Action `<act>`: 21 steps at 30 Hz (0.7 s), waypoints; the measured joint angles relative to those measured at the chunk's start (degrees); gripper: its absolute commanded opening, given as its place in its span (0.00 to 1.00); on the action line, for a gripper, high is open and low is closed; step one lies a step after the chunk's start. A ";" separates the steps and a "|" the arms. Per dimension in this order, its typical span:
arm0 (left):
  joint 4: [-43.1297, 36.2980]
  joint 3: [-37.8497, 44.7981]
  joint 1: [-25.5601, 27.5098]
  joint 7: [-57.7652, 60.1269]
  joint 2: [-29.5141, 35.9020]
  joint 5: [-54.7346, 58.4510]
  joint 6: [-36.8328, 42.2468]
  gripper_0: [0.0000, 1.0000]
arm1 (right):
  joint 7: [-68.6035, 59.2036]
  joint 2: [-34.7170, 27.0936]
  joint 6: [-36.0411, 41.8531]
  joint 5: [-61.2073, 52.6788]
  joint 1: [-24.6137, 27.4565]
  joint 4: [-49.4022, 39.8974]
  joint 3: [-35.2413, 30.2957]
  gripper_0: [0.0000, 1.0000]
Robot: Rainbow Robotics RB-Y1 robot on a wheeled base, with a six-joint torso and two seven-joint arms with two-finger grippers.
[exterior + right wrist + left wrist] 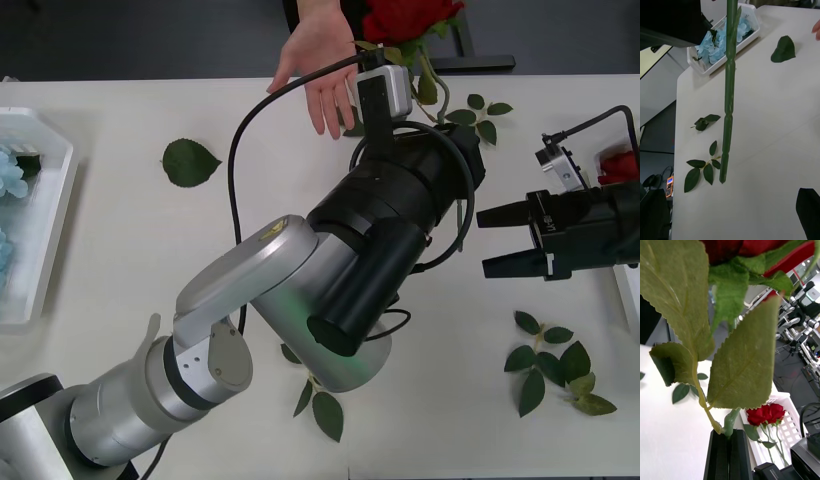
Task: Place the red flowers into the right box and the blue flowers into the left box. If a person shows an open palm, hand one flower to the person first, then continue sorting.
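My left gripper (729,433) is shut on the green stem of a red flower (752,249). In the front view the left arm reaches across the table and holds that red flower (405,20) up at the far edge, right beside a person's open palm (320,70). Its long stem (728,112) hangs above the table in the right wrist view. My right gripper (483,243) hovers open and empty at the right. The left box (50,215) holds blue flowers (12,175). The right box (788,427) holds red flowers (765,414).
Loose green leaf sprigs lie on the white table: a single leaf (188,162) at the far left, a sprig (555,370) near the front right, another (320,405) under my left arm, and one (480,110) by the rose.
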 measured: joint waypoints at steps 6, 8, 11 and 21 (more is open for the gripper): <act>0.00 -2.54 0.04 3.01 -0.44 -7.04 -0.01 0.00 | 0.00 2.74 -2.02 -0.01 0.01 -0.85 0.00 0.97; 0.00 -2.75 0.07 4.86 -0.47 -7.62 -0.01 0.00 | 0.00 3.35 -2.03 0.00 0.01 -0.85 0.00 0.79; 0.00 -2.75 0.14 5.75 -0.48 -8.09 -0.01 0.00 | 0.00 3.72 -2.04 0.02 0.01 -0.90 0.00 0.63; 0.00 -2.75 0.22 5.75 -0.48 -10.02 -0.01 0.00 | -0.05 4.99 -4.56 0.04 0.01 -2.93 0.00 0.03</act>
